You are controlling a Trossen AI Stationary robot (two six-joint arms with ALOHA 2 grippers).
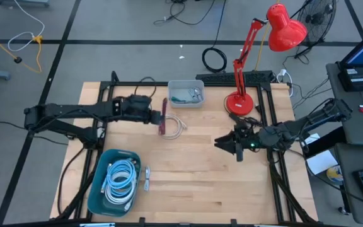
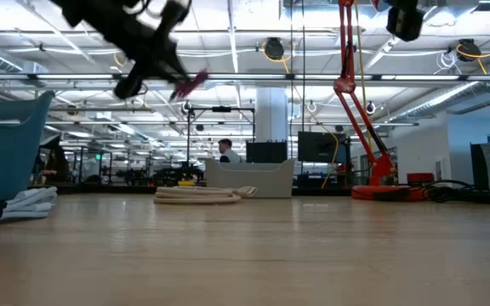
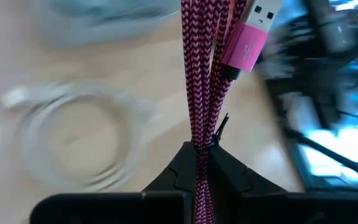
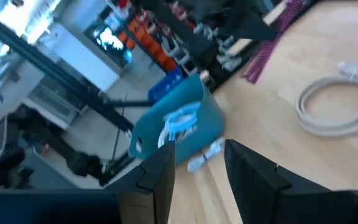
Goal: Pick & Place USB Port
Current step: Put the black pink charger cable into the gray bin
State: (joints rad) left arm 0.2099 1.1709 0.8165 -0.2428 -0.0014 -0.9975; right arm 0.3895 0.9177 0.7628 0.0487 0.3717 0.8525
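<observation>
Wooden table (image 1: 207, 183), pink USB cable (image 1: 163, 117) lifted at eleven o'clock.
Left gripper (image 1: 158, 118) pinches the folded cable above a white cable coil (image 1: 174, 127); right gripper (image 1: 230, 146), fingers spread and empty, waits at three o'clock.

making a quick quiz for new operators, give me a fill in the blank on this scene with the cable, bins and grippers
1. The left gripper is shut on a braided ____ cable.
2. The right gripper holds nothing; its fingers stand ____.
3. The coil of light blue cables lies in the ____ bin.
4. The lamp standing beside the grey bin is ____.

Missing words: pink; open; teal; red
</observation>
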